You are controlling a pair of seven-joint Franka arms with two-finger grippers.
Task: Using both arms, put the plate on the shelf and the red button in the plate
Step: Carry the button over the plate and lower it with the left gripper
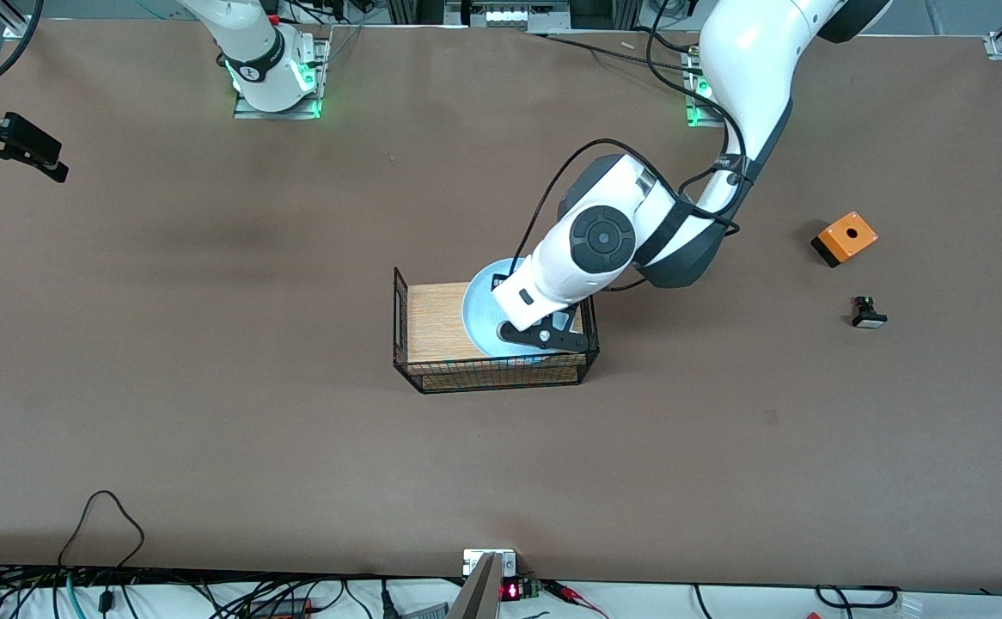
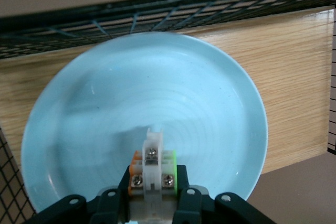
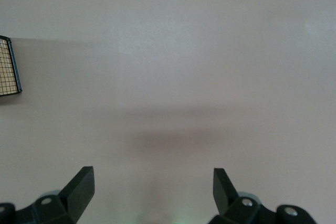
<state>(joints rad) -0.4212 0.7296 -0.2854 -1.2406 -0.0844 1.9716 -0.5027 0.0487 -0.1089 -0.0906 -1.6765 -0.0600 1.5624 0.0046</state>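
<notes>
Step in hand: the plate [image 1: 482, 311] already lies on the wooden top of the wire rack [image 1: 432, 327]; by my reading, the placing of the button is under way.
Left gripper [image 1: 552, 337]: over the plate, toward the rack's end nearest the left arm's base; closed on a small whitish part [image 2: 153, 169] with green and orange bits and screw heads.
Red button: presumably that held part, but no red cap shows in either view, so identity is not confirmed.
Right gripper [image 3: 152, 182]: fingers wide apart, nothing between them; over bare table [image 1: 209, 413] at the right arm's end; this arm waits.
Next move: probably lower the part onto the plate's centre and release without tipping it.
Hidden: the left wrist covers part of the plate in the front view; the part's lower end sits inside the fingers.
Also present: orange box [image 1: 845, 238] and black button [image 1: 867, 313], toward the left arm's end.
</notes>
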